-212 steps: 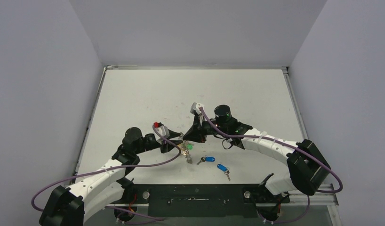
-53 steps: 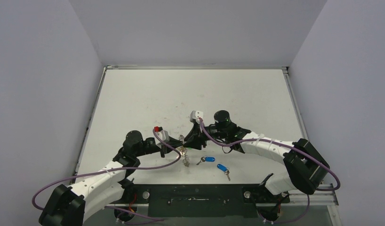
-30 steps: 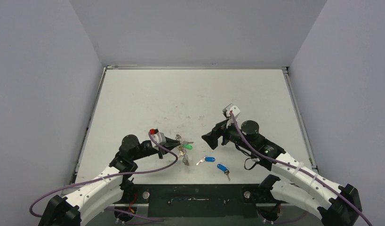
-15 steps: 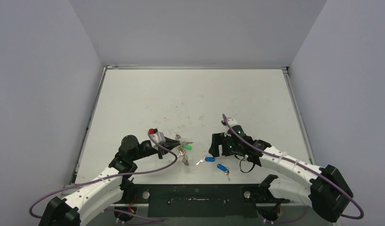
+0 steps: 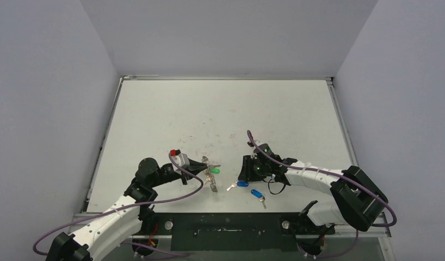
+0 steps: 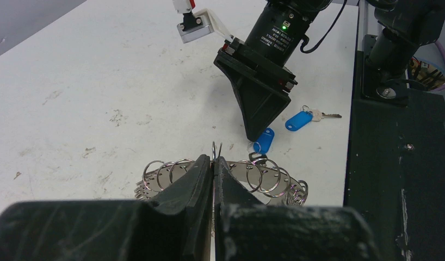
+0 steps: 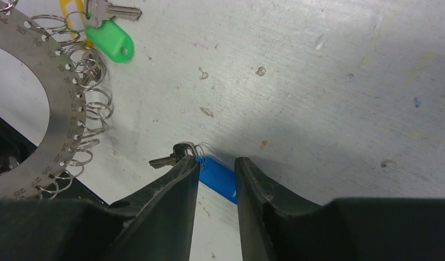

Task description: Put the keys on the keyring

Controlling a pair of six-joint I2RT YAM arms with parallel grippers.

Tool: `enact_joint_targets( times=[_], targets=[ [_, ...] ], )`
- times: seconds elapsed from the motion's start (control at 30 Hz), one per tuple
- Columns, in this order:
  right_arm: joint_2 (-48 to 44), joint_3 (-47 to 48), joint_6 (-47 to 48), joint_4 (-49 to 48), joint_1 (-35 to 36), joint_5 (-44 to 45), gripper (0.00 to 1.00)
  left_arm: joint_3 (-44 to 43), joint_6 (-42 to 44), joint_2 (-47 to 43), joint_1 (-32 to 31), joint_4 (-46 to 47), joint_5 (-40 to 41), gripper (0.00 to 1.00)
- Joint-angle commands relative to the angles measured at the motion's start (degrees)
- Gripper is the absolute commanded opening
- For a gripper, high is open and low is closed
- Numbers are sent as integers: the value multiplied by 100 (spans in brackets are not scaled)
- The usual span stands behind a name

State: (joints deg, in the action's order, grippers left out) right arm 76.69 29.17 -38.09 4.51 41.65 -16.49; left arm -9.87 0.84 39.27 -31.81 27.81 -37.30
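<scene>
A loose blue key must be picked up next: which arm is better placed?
Right. The right gripper hangs open just over a blue key, whose tag shows inside the gap. The left gripper is shut on the keyring, so it is busy.

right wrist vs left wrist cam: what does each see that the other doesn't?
Right wrist only: the green oval plastic tag with its small silver key, a bit of a yellow tag behind the loops, and numbers stamped on the large flat silver keyring.
Left wrist only: the left fingers shut on the keyring's edge, the second blue-tagged key lying farther off, and the black base plate.
Both: the keyring's wire loops, and the nearer blue-tagged key, which the open right fingers straddle.
</scene>
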Motion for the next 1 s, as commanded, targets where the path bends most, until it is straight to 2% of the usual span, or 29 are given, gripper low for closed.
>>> enact_joint_targets(
  times=[0.0,0.2,0.43,0.6,0.73,0.97],
  targets=[
    [79,172,-135,-387,-25,-253,30,-13,-38,-136,-18,133,14,0],
    [153,117,-181,-586,-25,-312,25,-6,-41,-165,-14,112,12,0],
    [404,116,-212,-737,-25,-468,15,-3,-40,-158,-18,111,23,0],
    [470,100,-243,-805,-25,-556,13,-3,-37,-159,-18,115,21,0],
    [384,126,-237,-773,-25,-606,0,1,-31,-168,-18,110,30,0],
    [-5,455,241,-66,-25,-496,0,-4,-55,-193,-18,87,55,0]
  ],
)
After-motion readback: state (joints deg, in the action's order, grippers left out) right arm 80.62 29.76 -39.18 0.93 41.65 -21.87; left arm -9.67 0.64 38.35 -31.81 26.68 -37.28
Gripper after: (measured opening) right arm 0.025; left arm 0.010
